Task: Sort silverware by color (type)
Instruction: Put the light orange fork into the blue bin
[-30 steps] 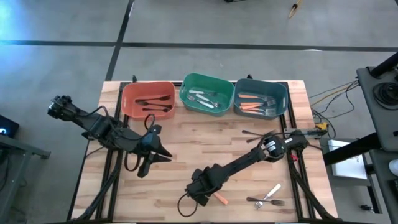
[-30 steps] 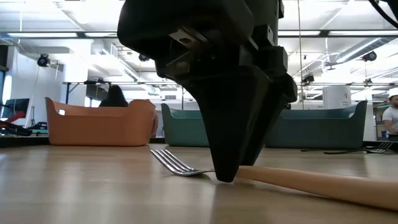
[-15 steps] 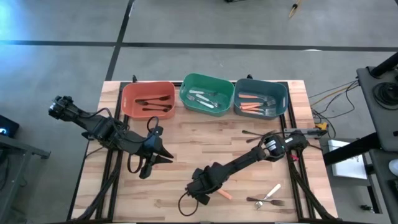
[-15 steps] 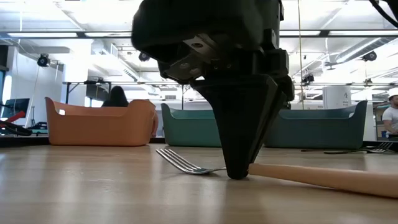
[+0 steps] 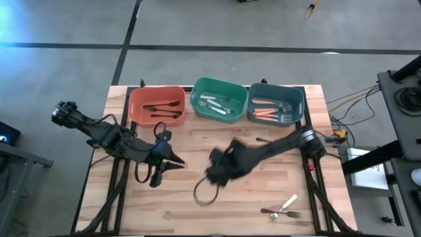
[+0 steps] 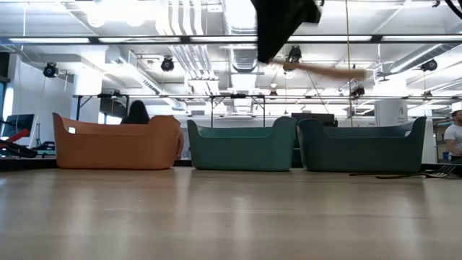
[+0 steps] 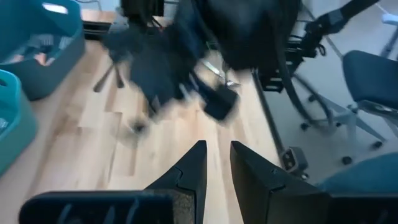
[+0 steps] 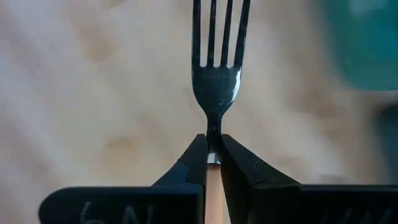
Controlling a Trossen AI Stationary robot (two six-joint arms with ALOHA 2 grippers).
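My right gripper (image 5: 220,168) hangs above the middle of the table, shut on an orange-handled fork (image 8: 214,81). In the low view the gripper (image 6: 283,22) is high up and the fork's handle (image 6: 325,70) sticks out sideways from it. My left gripper (image 5: 164,161) waits above the table's left half, its fingers (image 7: 194,165) slightly parted with nothing between them. The red-orange bin (image 5: 156,105) holds black forks, the green bin (image 5: 219,99) white ones, the teal bin (image 5: 276,104) orange ones. My right gripper pinches the fork between its two fingers at the neck (image 8: 213,142), where the metal meets the orange handle (image 8: 213,186). The fingers slant down from above and the tines point on past their tips. The fork is lifted clear of the table.
A white-handled fork (image 5: 289,203) and another fork (image 5: 277,212) lie near the front right corner. A dark fork (image 5: 266,140) lies in front of the teal bin. The three bins stand in a row along the far edge.
My right gripper has taken hold of the orange-handled fork that lay near the table's near edge. It has then risen quickly and gone toward the far edge, tipping as it went. The fork is now lifted clear of the table.
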